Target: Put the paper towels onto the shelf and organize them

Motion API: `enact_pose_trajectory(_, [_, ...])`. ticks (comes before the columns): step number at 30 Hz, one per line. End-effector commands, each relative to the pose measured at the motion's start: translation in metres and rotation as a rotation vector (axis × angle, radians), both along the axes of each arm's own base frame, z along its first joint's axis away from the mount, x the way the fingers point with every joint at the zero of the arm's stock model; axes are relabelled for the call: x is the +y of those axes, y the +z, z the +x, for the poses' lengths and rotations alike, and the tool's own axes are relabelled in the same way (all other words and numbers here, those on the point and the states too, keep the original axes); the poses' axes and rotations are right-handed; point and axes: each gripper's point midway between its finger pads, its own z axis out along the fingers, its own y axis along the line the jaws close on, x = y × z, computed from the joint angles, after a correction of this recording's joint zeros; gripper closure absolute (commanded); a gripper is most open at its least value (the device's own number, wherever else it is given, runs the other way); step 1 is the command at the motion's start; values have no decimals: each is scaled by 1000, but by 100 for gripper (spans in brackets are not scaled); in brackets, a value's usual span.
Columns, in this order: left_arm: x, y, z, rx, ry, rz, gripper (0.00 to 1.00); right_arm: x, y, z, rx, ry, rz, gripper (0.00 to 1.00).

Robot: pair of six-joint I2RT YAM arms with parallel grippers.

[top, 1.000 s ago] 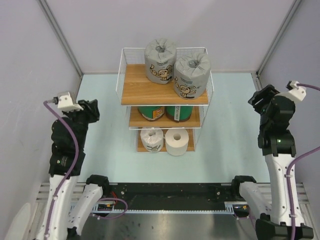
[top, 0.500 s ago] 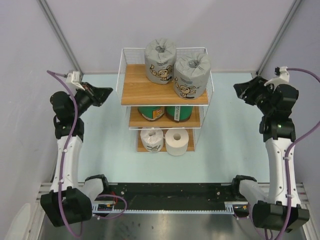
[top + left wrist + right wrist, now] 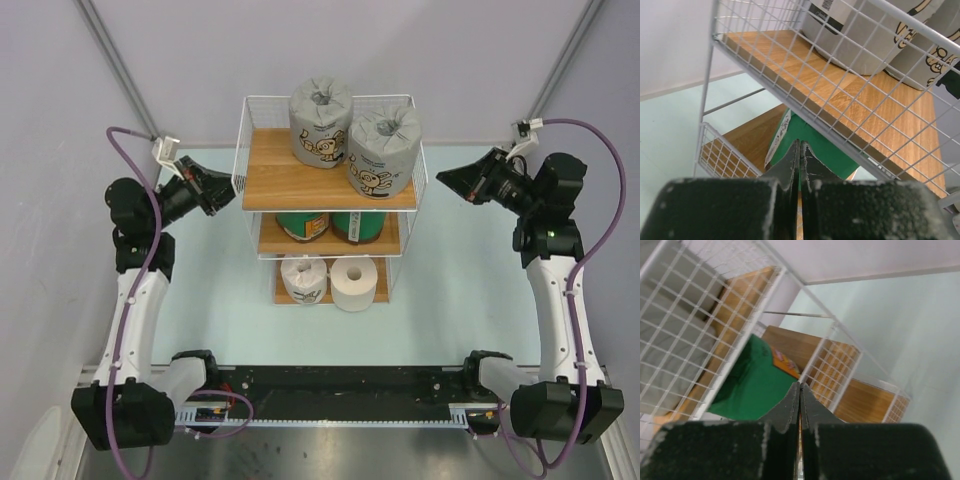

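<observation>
The shelf (image 3: 280,175) stands mid-table with all the paper towels on it. Two grey cartoon-print rolls (image 3: 321,122) share the top board, two green rolls (image 3: 303,224) the middle one. A white-wrapped roll (image 3: 304,277) and a bare white roll (image 3: 353,283) sit on the bottom board. My left gripper (image 3: 232,195) is shut and empty, pointing at the shelf's left side. In its wrist view its tips (image 3: 800,145) face a green roll (image 3: 835,150) under the top board (image 3: 840,95). My right gripper (image 3: 442,181) is shut and empty beside the right side, aimed at a green roll (image 3: 752,382).
Pale walls close in the pale green table (image 3: 470,290) at the back and on both sides, with slanted metal posts (image 3: 120,70) in the back corners. A black rail (image 3: 340,385) with both arm bases runs along the near edge.
Both arms have risen and swung inward, bringing their grippers from the outer sides up to the shelf's flanks. Both sets of jaws have closed on nothing.
</observation>
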Motion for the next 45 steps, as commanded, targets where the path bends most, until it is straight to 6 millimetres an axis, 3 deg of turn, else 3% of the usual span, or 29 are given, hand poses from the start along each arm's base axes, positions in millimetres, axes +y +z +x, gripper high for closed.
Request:
enact_pose_trajectory(1, [-14,15,-6,-49,-73,21,100,23,34,-17,-69,132,-1,100])
enact_pose_trajectory(12, [-24,-5,15,38,-98,25,100,58,34,-37,-59,346,4,100])
enact_pose_trajectory(18, [-24,-4,20,38,-94,29,100,70,26,-48,-50,430,-14,100])
enact_pose_trajectory(19, [-33,-4,16,41,-123,31,100,72,23,-51,-36,442,-16,100])
enact_pose_trajectory(32, [-36,-10,34,68,-123,44,100,84,-6,-67,9,498,-95,100])
enact_pose_trajectory(45, [-38,-4,45,53,-96,47,100,93,-7,-69,8,545,-85,100])
